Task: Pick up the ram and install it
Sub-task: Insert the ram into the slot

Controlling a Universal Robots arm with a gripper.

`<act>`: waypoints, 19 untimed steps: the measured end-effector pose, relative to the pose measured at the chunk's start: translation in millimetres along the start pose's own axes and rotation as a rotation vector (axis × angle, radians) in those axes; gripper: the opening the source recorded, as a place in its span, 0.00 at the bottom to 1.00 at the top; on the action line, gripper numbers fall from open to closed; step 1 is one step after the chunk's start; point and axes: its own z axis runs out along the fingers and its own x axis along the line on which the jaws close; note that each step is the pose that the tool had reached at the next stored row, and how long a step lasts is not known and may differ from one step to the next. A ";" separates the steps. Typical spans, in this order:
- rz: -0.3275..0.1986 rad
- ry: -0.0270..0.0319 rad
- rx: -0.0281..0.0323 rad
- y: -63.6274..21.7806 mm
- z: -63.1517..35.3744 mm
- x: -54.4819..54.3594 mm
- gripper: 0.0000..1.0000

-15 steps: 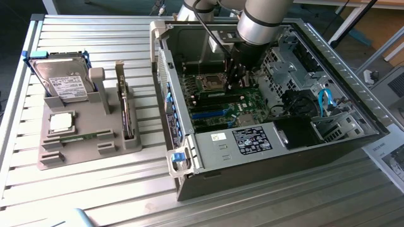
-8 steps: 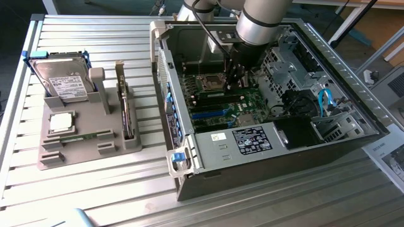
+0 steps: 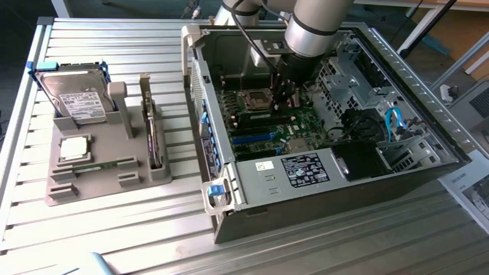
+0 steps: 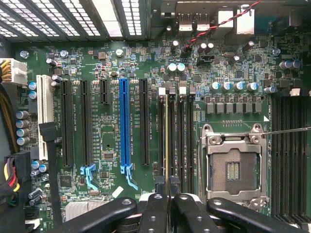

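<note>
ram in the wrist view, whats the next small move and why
Probably ease it straight down: the gripper is shut on the ram, held edge-on and lined up along the memory slots beside the processor socket, and it doesn't look seated yet.

Thin ram (image 4: 167, 141), edge-on, upright along a black motherboard slot (image 4: 161, 141), pinched by end effector (image 4: 168, 200)

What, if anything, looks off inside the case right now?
Nothing damaged or askew. The ram, edge-on in the shut jaws, runs in line with the memory slots. Only oddity: the CPU socket is empty, its lever unlatched and sticking out sideways.
</note>
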 end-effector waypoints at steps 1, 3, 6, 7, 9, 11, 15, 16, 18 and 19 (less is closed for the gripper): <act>0.000 0.0000 0.0000 0.1 0.3 0.0 0.12; 0.000 0.0000 0.0000 0.1 0.7 0.0 0.12; 0.000 -0.0002 0.0000 0.2 2.9 0.2 0.12; 0.000 -0.0001 0.0000 0.2 4.5 0.2 0.12; 0.000 0.0000 0.0000 0.2 5.8 0.3 0.12; 0.000 0.0002 -0.0001 0.2 5.8 0.3 0.12; 0.000 0.0000 0.0000 0.2 7.5 0.3 0.12; 0.000 0.0000 0.0000 0.2 8.1 0.4 0.12; 0.000 0.0001 0.0000 0.2 8.8 0.4 0.12; 0.000 0.0001 0.0000 0.2 9.1 0.4 0.12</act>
